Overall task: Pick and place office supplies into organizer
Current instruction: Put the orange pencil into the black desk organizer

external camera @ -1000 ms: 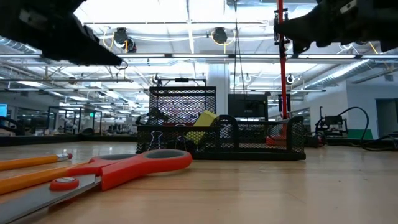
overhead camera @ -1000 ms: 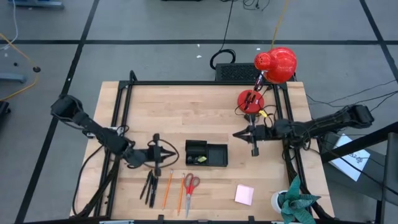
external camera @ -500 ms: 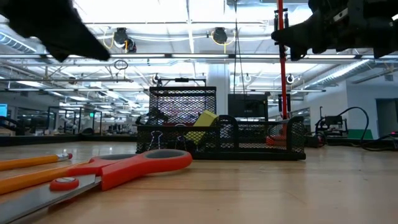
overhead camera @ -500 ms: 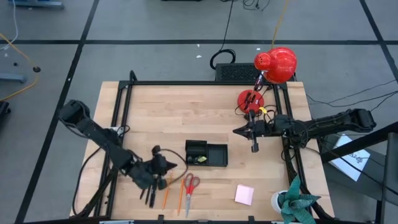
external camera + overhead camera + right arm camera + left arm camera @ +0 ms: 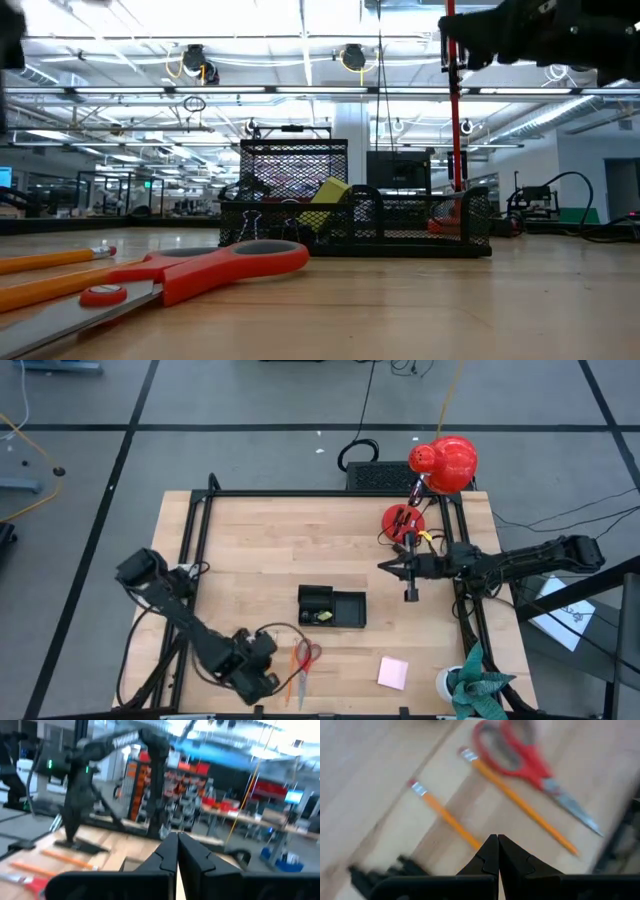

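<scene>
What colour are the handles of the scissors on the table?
Red. The scissors show best in the left wrist view, beside two orange pencils.

We see a light wood table [image 5: 300,550] edged by a black frame [image 5: 320,493], set on grey floor [image 5: 250,400] crossed by dark lines. Red desk lamp [image 5: 443,463] at the far edge, a plant [image 5: 478,685] at the near right corner. Behind it, long ceiling lights [image 5: 300,90] (open lab hall, benches far off).

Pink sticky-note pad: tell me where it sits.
In the high view, the pink square sticky-note pad lies flat near the table's front edge, right of the red-handled scissors, below the black organizer.
</scene>
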Controlling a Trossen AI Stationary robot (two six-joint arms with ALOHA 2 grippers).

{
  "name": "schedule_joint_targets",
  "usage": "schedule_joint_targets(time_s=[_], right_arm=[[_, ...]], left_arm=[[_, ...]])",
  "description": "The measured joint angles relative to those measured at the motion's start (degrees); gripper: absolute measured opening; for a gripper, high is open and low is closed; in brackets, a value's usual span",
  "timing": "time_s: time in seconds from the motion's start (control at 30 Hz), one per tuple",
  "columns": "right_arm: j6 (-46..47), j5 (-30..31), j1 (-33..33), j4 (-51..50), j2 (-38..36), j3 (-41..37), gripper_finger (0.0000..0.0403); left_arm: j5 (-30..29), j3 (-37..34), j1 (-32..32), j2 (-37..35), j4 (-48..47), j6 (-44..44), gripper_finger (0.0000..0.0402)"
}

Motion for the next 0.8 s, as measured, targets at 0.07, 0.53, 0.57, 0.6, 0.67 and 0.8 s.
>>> schedule_joint_targets(time_s=[0.07,0.53,0.57,0.6,0.67,0.8], right_arm=[[-0.5,0.0,-0.3,1.7,-0.7,0.0,0.0004],[-0.9,0.0,-3.3,-1.5,-4.6,0.0,0.0004],[-0.8,0.0,-3.4,-1.6,-4.6,0.0,0.0004],[-0.6,0.0,-3.5,-1.6,-4.6,0.0,0.0004],[-0.5,0.0,-3.7,-1.5,-4.6,0.0,0.0004],[-0.4,0.0,-3.6,-1.5,-4.6,0.0,0.0004]], left_arm=[[1.4,0.6,1.6,1.3,-2.7,-6.4,0.0005],[5.2,-0.2,9.4,2.0,-2.9,-14.8,0.0071],[5.4,-0.5,9.5,2.0,-3.2,-14.6,0.0084],[6.1,-0.6,9.8,2.0,-3.9,-14.7,0.0098],[7.6,-0.7,10.3,2.0,-5.0,-15.0,0.0125],[9.5,-0.6,11.7,3.1,-4.5,-13.7,0.0167]])
